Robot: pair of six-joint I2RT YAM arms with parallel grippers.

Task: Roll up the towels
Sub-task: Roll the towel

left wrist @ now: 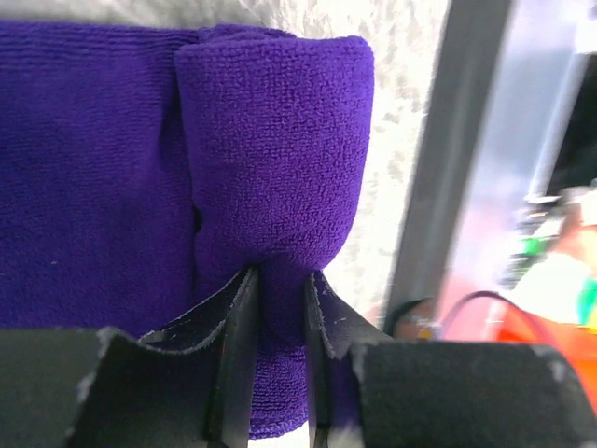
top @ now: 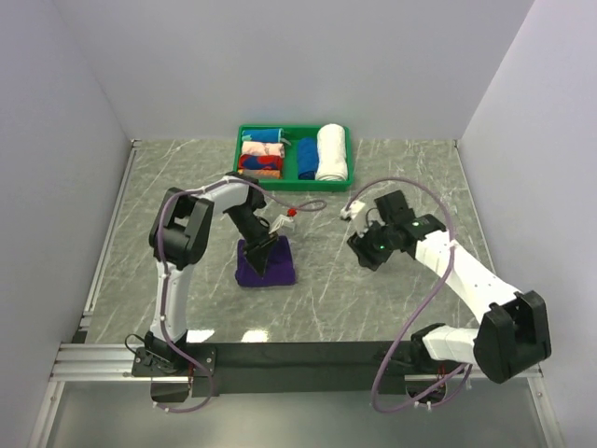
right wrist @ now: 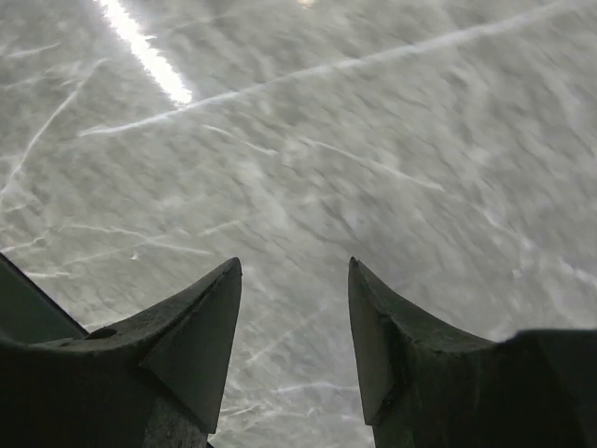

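i logged: deep-purple soft cloth towel (left wrist: pixel 270 140), partly rolled — left gripper (left wrist: pixel 280 285) pinched its roll; right gripper (right wrist: pixel 294 275) gaped empty over grey marbled table (right wrist: pixel 326 140).

Fixed view high behind, looking down, left wrist close on purple towel (left wrist: pixel 270 140), shared overhead, right wrist facing tabletop (right wrist: pixel 373 140).

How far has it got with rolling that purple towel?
Done: one edge of the purple towel is curled into a roll. In hand: the left gripper pinches that roll. Left: the flat part needs rolling; the right gripper hangs open over the table.
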